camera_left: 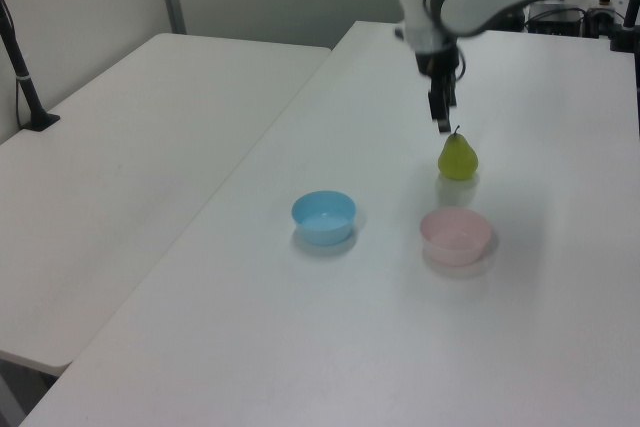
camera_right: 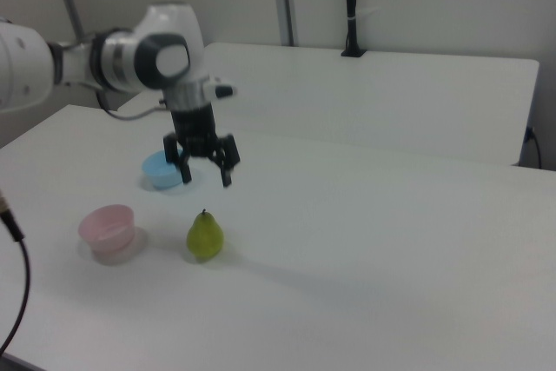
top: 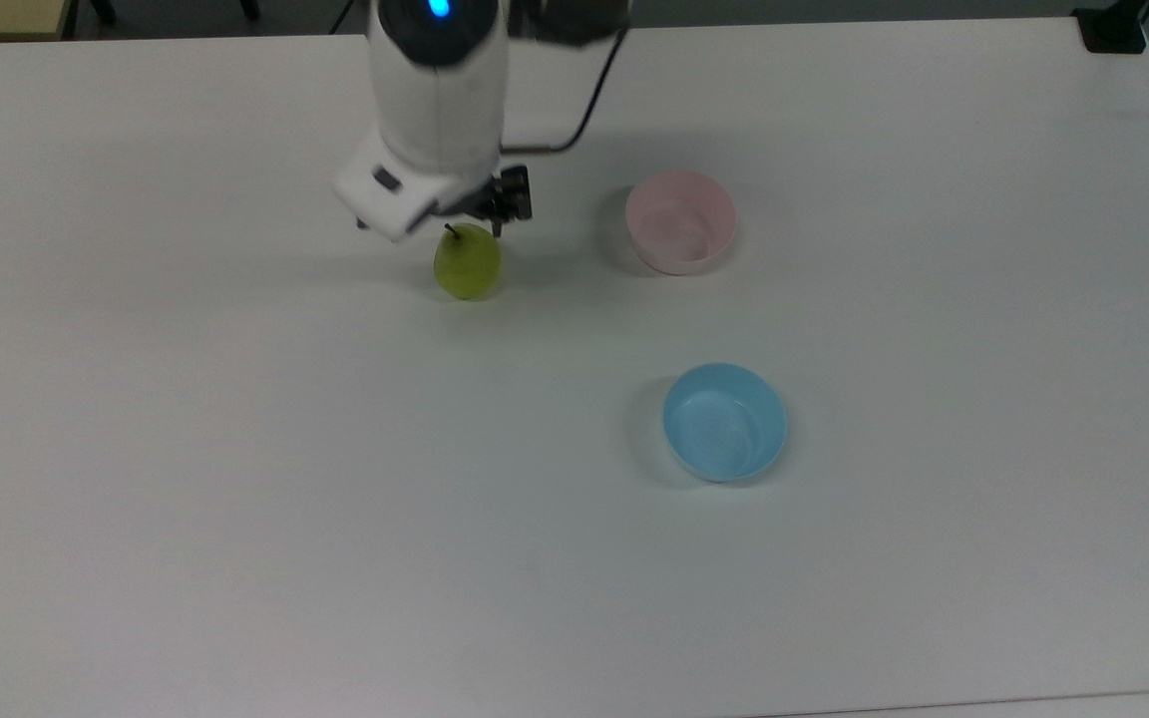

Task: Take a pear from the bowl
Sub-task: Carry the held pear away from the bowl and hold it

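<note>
In your top view the arm's white housing hid most of the gripper [top: 470,214]; your right view showed its jaws spread, holding nothing, above the pear [camera_right: 205,236]; the pear stood upright on the table [top: 235,499], stem up, long axis vertical, beside the pink bowl [top: 680,220], outside it; the blue bowl [top: 724,421] sat apart; you'd find no readable writing.
</note>
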`<state>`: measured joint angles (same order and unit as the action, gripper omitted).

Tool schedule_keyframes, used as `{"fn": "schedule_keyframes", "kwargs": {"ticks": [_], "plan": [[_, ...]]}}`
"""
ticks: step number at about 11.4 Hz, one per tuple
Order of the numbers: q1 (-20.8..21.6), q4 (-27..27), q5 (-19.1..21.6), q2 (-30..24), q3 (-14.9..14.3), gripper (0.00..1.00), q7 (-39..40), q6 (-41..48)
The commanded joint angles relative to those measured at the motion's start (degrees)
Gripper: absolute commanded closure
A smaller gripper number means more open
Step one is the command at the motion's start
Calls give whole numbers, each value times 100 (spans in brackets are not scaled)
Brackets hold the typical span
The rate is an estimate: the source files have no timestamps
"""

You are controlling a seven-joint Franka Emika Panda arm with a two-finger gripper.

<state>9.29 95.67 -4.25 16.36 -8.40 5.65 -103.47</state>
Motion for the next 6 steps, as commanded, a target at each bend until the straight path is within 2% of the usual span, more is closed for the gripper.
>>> {"fn": "schedule_keyframes", "kwargs": {"ticks": [1,4,6], "plan": [[-146,250,12,-1080,57,0,-649,352],[-330,241,12,-1407,145,0,-749,503],[-392,241,12,-1425,154,0,-758,503]]}}
